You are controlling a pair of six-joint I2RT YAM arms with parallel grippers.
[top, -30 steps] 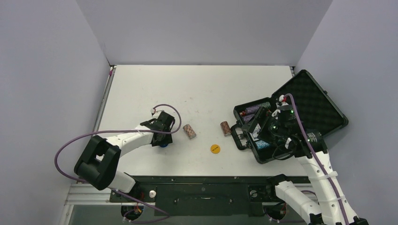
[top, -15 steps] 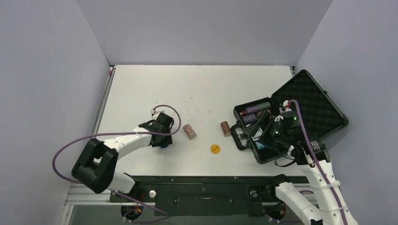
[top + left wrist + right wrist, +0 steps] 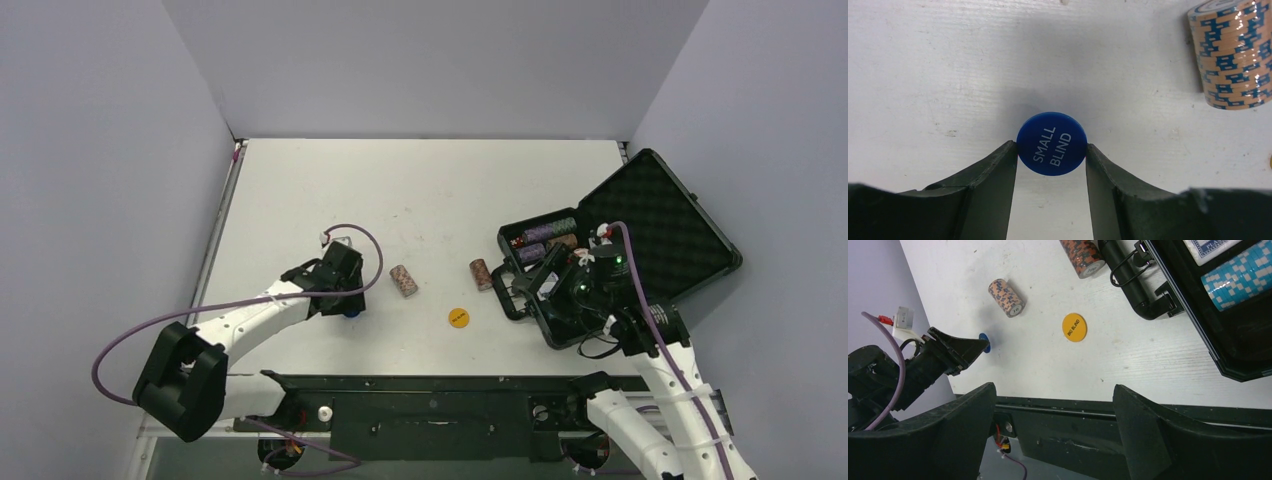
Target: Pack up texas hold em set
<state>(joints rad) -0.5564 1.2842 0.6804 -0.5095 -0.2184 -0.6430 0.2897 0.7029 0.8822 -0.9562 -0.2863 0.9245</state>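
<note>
Your left gripper (image 3: 1050, 146) pinches the blue disc (image 3: 1051, 143) above the bench (image 3: 420, 180), left of middle. Two chip stacks (image 3: 403, 280) (image 3: 481, 273) and the yellow disc (image 3: 459, 318) lie mid-bench. Your right gripper (image 3: 1053, 387) gapes wide, empty, over the open case (image 3: 660, 215) at the right edge.

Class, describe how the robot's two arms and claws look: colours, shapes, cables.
The left arm and right arm have white links, black joints and a purple cable each. The left claw and right claw have two dark, tapering fingers.
</note>
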